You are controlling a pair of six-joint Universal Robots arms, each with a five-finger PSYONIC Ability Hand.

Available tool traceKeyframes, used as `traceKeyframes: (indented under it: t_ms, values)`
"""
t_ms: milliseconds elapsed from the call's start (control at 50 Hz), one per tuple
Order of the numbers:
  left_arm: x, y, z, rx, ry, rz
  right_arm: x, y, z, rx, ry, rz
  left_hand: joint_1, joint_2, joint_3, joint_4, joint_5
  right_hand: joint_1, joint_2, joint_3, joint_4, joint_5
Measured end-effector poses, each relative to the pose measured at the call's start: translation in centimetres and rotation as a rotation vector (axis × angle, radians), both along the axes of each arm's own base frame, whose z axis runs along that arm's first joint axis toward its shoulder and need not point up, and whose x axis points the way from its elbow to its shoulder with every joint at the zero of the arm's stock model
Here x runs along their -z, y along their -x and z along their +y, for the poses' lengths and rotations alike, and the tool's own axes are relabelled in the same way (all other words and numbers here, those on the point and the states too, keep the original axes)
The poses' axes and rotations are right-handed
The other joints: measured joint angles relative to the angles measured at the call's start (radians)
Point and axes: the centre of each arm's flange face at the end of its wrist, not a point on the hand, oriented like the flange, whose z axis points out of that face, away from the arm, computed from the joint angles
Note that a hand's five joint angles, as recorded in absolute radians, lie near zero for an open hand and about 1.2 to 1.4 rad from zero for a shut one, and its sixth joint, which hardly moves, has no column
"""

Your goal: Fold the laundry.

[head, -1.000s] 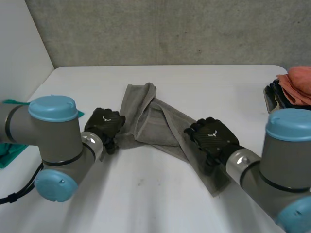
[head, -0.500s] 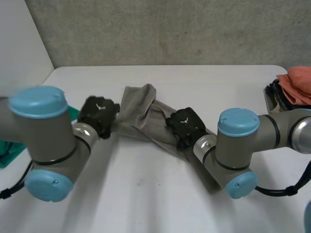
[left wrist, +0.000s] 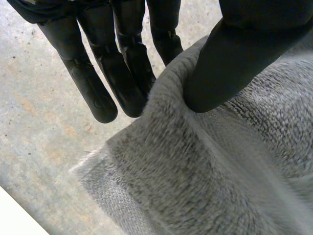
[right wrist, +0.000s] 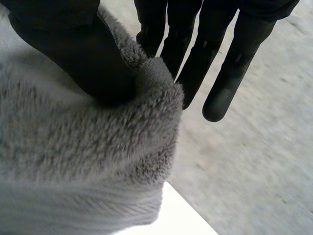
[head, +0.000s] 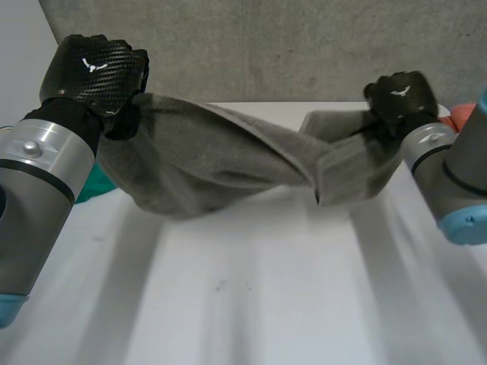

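While held up off the white counter (head: 251,304), slung between both hands: one grey towel (head: 221,163), sagging in the middle and twisted into a loose band toward 3 o'clock.

Gripped at its 9 o'clock end by the left hand (head: 95,72), raised high near 10 o'clock in the head view, knuckles toward the camera. Gripped at its 3 o'clock end by the right hand (head: 397,99), a little lower, near 2 o'clock.

Seen from the left wrist: thumb (left wrist: 244,54) pressed onto the fluffy edge of the cloth, pinching it against straight fingers (left wrist: 105,83) behind the fold. Seen from the right wrist: much the same pinch, thumb (right wrist: 83,54) dug into a rolled edge, straight fingers (right wrist: 227,83) on the far side. Both hands clamped on the towel, one at each end.

Lowest part of the sag hanging toward 8 o'clock from the centre of the head view, close over the counter; cannot tell whether touching it. Folded flap drooping below the end held by the right hand.

Beside the left arm (head: 38,175) at 9 o'clock, a patch of teal cloth (head: 90,184) on the counter. At the 3 o'clock edge, next to the right arm (head: 449,175), a sliver of orange cloth (head: 459,115). Rough concrete wall (head: 289,53) across 12 o'clock.
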Motion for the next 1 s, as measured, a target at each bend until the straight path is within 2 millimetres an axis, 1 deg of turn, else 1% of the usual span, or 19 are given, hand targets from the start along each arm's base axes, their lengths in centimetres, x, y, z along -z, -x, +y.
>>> traceKeyframes:
  t_ms: [60,100,120,140,160,220,260,360,440,480,500,540,600,660,760,860,920,940,1000]
  values:
    - [0.1,-0.1,0.3,0.006,-0.011,0.013,1.3,1.6,-2.4,0.072,-0.021,0.009,0.0,0.0,0.001,0.0,0.0,-0.01,-0.074,-0.09,-0.098,-0.041]
    - [0.3,-0.1,0.4,0.009,-0.019,0.015,2.3,2.1,-3.2,0.107,-0.042,0.021,0.0,0.0,0.001,0.0,0.0,-0.206,-0.29,-0.305,-0.31,-0.257]
    - [0.5,0.0,0.4,0.012,-0.027,0.017,3.1,2.5,-3.7,0.135,-0.058,0.033,0.0,0.0,0.001,0.0,0.0,-0.427,-0.514,-0.521,-0.506,-0.462]
    - [0.6,0.0,0.5,0.014,-0.031,0.017,3.4,2.7,-3.9,0.148,-0.064,0.039,0.0,0.0,0.001,0.0,0.0,-0.528,-0.616,-0.62,-0.625,-0.589]
    - [0.8,0.1,0.5,0.016,-0.035,0.017,3.8,2.9,-4.1,0.164,-0.075,0.047,0.0,0.0,0.001,0.0,0.0,-0.71,-0.783,-0.755,-0.79,-0.759]
    - [1.1,0.4,0.7,0.026,-0.048,0.015,4.6,3.3,-3.9,0.198,-0.103,0.069,0.0,0.0,0.003,0.0,0.0,-0.856,-0.943,-0.761,-0.966,-0.921]
    - [1.2,0.6,0.7,0.032,-0.051,0.014,4.2,3.4,-3.3,0.191,-0.104,0.07,0.0,0.0,0.004,0.0,0.0,-0.856,-0.944,-0.761,-0.968,-0.921]
    - [1.0,1.0,0.6,0.042,-0.043,0.017,1.4,3.2,-0.3,0.101,-0.09,0.062,0.0,0.0,0.004,0.0,0.0,-0.856,-0.944,-0.761,-0.968,-0.921]
    - [0.5,1.2,0.6,0.049,-0.029,0.025,0.1,2.9,3.2,-0.015,-0.147,0.096,0.0,0.0,0.004,0.0,0.0,-0.856,-0.944,-0.761,-0.968,-0.921]
    - [0.3,1.3,0.6,0.051,-0.023,0.028,0.1,2.7,4.5,-0.057,-0.181,0.122,0.0,0.0,0.004,0.0,0.0,-0.856,-0.944,-0.761,-0.968,-0.921]
    - [0.1,1.4,0.5,0.053,-0.019,0.03,0.3,2.5,6.1,-0.11,-0.224,0.159,0.0,0.0,0.004,0.0,0.0,-0.856,-0.944,-0.761,-0.968,-0.921]
    - [0.0,1.5,0.5,0.055,-0.016,0.032,1.0,2.1,8.1,-0.186,-0.269,0.219,0.0,0.0,0.004,0.0,0.0,-0.856,-0.944,-0.761,-0.968,-0.921]
    - [0.1,1.6,0.4,0.057,-0.017,0.032,2.3,1.2,10.7,-0.301,-0.297,0.32,0.0,0.0,0.004,0.0,0.0,-0.856,-0.944,-0.761,-0.968,-0.921]
    - [0.3,1.8,0.3,0.058,-0.023,0.03,4.0,0.1,12.5,-0.406,-0.29,0.427,0.0,0.0,0.004,0.0,0.0,-0.856,-0.944,-0.761,-0.968,-0.921]
    - [0.8,1.9,0.3,0.061,-0.037,0.023,6.7,-1.2,13.3,-0.51,-0.268,0.554,0.0,0.0,0.004,0.0,0.0,-0.856,-0.944,-0.761,-0.968,-0.921]
    - [1.1,1.9,0.4,0.064,-0.048,0.018,9.3,-2.2,12.3,-0.555,-0.259,0.623,0.0,0.0,0.004,0.0,0.0,-0.856,-0.944,-0.761,-0.968,-0.921]
    - [1.2,1.9,0.5,0.064,-0.05,0.018,10.3,-2.5,11.8,-0.561,-0.26,0.633,0.0,0.0,0.004,0.0,0.0,-0.852,-0.938,-0.761,-0.965,-0.917]
    - [1.2,1.9,0.5,0.063,-0.05,0.018,11.4,-2.8,11.2,-0.565,-0.263,0.64,0.0,0.0,0.004,0.0,0.0,-0.83,-0.894,-0.761,-0.928,-0.874]
    - [1.1,1.8,0.5,0.063,-0.048,0.018,12.2,-3.2,10.5,-0.56,-0.253,0.64,0.0,0.0,0.004,0.0,0.0,-0.591,-0.675,-0.637,-0.705,-0.649]
